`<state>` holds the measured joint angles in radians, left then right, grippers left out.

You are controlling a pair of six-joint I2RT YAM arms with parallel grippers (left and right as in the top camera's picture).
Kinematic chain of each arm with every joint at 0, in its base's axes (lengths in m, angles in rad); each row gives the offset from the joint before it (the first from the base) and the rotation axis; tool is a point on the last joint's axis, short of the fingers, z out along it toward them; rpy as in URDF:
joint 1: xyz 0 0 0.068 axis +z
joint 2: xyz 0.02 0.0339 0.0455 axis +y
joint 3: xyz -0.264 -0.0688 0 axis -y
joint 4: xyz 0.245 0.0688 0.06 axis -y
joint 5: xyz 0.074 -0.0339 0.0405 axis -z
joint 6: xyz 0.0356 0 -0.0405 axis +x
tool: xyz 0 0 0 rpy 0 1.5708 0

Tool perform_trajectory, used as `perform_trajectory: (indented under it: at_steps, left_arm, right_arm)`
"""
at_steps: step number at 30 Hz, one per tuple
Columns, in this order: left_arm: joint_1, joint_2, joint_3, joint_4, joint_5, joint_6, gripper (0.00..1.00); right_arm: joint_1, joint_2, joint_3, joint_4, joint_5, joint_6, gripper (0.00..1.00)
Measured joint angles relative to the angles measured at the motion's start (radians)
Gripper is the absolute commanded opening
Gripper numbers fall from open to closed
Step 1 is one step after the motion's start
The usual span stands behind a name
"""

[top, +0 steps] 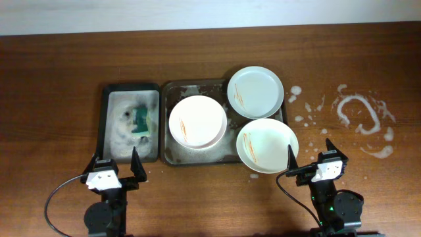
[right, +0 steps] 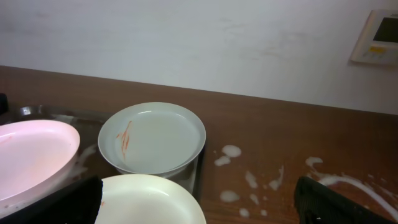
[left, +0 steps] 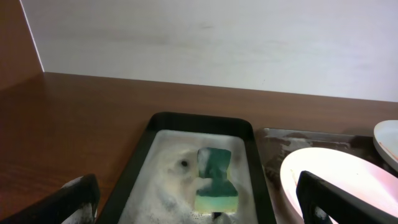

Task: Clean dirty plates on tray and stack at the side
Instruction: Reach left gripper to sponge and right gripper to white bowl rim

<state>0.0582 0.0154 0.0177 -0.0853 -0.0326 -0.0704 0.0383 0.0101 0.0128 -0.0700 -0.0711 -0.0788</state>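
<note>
Both tools apart, nothing picked up yet.
My left tool [top: 116, 162] hangs empty, jaws apart, at the desk's [top: 52, 79] 7 o'clock; the sponge [top: 140, 120] lies in the soapy basin [top: 103, 125] at its 1 o'clock. I'd come down across the sponge's short sides and pinch firmly, since it looks slick. Three streaked plates [top: 197, 122] crowd the tray [top: 174, 155]. My right tool [top: 310, 153], jaws apart too, sits at 5 o'clock, the nearest plate [top: 266, 145] at its 10 o'clock; I'd pin that rim before scrubbing.
</note>
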Motion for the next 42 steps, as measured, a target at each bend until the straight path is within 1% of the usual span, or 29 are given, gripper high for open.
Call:
perform_trajectory:
  at_steps: [9, 12, 14, 16, 19, 22, 23, 24, 26, 28, 29, 30, 32, 34, 35, 36, 38, 39, 40, 41, 42]
  left_arm:
    - [0.0, 0.0, 0.0, 0.013, 0.01, 0.0, 0.99]
    - [0.0, 0.0, -0.002, 0.081, 0.044, 0.0, 0.99]
    - [0.0, 0.0, 0.007, 0.083, 0.053, 0.0, 0.99]
    - [0.0, 0.012, 0.068, 0.076, 0.056, 0.0, 0.99]
    - [0.0, 0.119, 0.248, 0.015, 0.06, 0.0, 0.99]
    - [0.0, 0.249, 0.389, -0.053, 0.06, 0.003, 0.99]
    - [0.0, 0.3, 0.451, -0.117, 0.061, 0.003, 0.99]
    - [0.0, 0.384, 0.537, -0.162, 0.06, 0.003, 0.99]
    - [0.0, 0.48, 0.643, -0.246, 0.061, 0.003, 0.99]
    - [0.0, 0.592, 0.746, -0.338, 0.061, 0.003, 0.99]
    - [0.0, 0.676, 0.83, -0.426, 0.06, 0.003, 0.99]
    - [0.0, 0.76, 0.888, -0.46, 0.06, 0.003, 0.99]
    - [0.0, 0.923, 1.036, -0.61, 0.068, 0.004, 0.99]
    - [-0.001, 1.091, 1.201, -0.761, 0.109, 0.032, 0.99]
    - [-0.001, 1.167, 1.287, -0.887, 0.121, 0.042, 0.99]
    - [-0.001, 1.265, 1.39, -0.987, 0.131, 0.05, 0.99]
    - [-0.001, 1.373, 1.475, -1.057, 0.161, 0.053, 0.99]
    - [-0.001, 1.409, 1.484, -1.064, 0.19, 0.055, 0.99]
    - [-0.001, 1.446, 1.486, -1.073, 0.23, 0.055, 0.99]
    - [-0.001, 1.463, 1.487, -1.071, 0.247, 0.055, 0.99]
    - [-0.001, 1.484, 1.488, -1.055, 0.264, 0.055, 0.99]
  right_arm:
    - [0.0, 0.0, 0.0, 0.01, 0.0, 0.0, 0.98]
    - [0.0, 0.0, -0.002, 0.114, -0.001, 0.0, 0.98]
    - [0.0, 0.0, 0.006, 0.15, -0.029, 0.0, 0.98]
    - [0.0, 0.005, 0.036, 0.149, -0.053, 0.0, 0.98]
    - [0.0, 0.066, 0.169, 0.153, -0.068, 0.0, 0.98]
    - [0.0, 0.204, 0.309, 0.113, -0.099, 0.0, 0.98]
    - [0.0, 0.254, 0.355, 0.084, -0.116, 0.0, 0.98]
    - [0.0, 0.333, 0.426, 0.05, -0.138, 0.0, 0.98]
    - [0.001, 0.47, 0.565, -0.048, -0.168, 0.0, 0.98]
    - [0.001, 0.552, 0.666, -0.137, -0.196, -0.001, 0.98]
    - [0.001, 0.636, 0.768, -0.208, -0.236, -0.001, 0.98]
    - [0.001, 0.71, 0.853, -0.274, -0.261, 0.002, 0.98]
    - [0.001, 0.829, 0.995, -0.414, -0.299, 0.034, 0.98]
    - [0.001, 0.968, 1.137, -0.581, -0.37, 0.053, 0.98]
    - [0.001, 1.031, 1.195, -0.665, -0.412, 0.056, 0.98]
    - [0.001, 1.096, 1.239, -0.705, -0.466, 0.058, 0.98]
    - [0.001, 1.2, 1.259, -0.674, -0.574, 0.077, 0.98]
    - [0.002, 1.266, 1.261, -0.629, -0.63, 0.141, 0.99]
    - [0.002, 1.329, 1.261, -0.6, -0.672, 0.205, 0.88]
    - [0.006, 1.378, 1.261, -0.554, -0.698, 0.246, 0.73]
    - [0.023, 1.453, 1.264, -0.518, -0.725, 0.266, 0.7]
